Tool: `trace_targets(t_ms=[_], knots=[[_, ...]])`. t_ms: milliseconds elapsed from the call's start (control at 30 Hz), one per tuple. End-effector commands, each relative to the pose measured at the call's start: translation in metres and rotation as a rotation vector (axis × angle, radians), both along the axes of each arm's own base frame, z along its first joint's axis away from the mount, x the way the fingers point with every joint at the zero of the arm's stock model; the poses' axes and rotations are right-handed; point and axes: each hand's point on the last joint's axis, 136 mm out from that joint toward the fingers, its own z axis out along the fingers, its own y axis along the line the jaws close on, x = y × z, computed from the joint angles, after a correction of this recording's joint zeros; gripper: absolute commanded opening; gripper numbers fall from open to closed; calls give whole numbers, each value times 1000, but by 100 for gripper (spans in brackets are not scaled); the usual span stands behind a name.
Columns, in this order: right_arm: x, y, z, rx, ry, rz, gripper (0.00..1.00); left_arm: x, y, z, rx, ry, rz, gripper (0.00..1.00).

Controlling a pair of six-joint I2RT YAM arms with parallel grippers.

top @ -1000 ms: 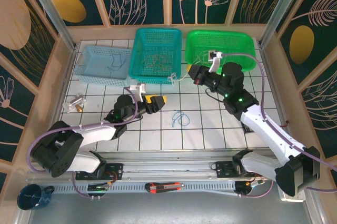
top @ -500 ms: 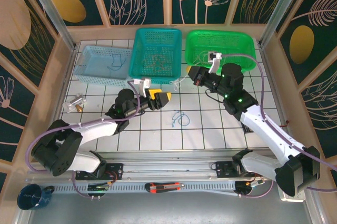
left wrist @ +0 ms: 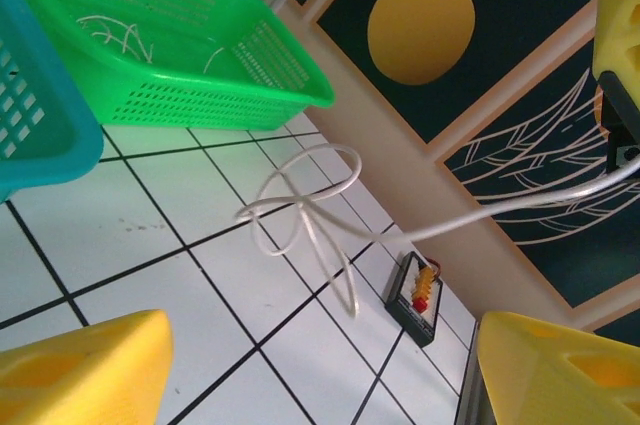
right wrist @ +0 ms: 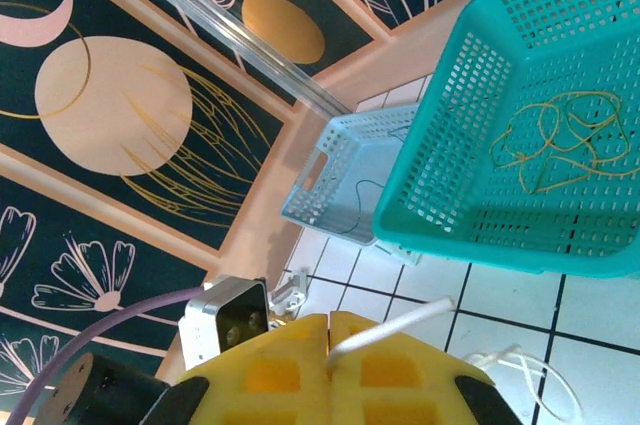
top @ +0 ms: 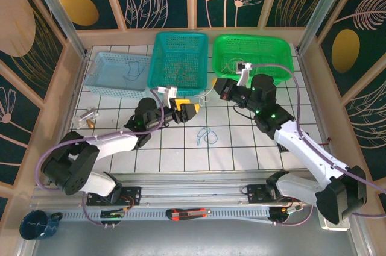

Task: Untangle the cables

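From high above the near edge we look down on the worktop [top: 241,144]. Our wrist cameras sit low and close; all three see the teal basket [right wrist: 450,185].

There goes the left gripper [top: 188,109], sliding out over the tiles toward two o'clock, arm stretching, and it's now nearer the white cable [left wrist: 300,208] off the teal basket's [top: 158,57] corner. The right gripper [top: 221,87] has barely moved, cable end with it.
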Motion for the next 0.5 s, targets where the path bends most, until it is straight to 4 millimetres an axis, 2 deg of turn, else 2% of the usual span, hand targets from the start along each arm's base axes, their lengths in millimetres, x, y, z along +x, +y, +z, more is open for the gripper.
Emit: trace_targets(t_ms=[0, 200, 467], knots=[[-6, 4, 23, 49, -56, -5, 0, 2, -8, 24, -52, -80, -39, 78], [-10, 10, 27, 60, -62, -5, 0, 5, -7, 22, -53, -80, -24, 76], [-13, 12, 35, 92, -65, -13, 0, 9, -5, 16, -59, -70, 3, 57]])
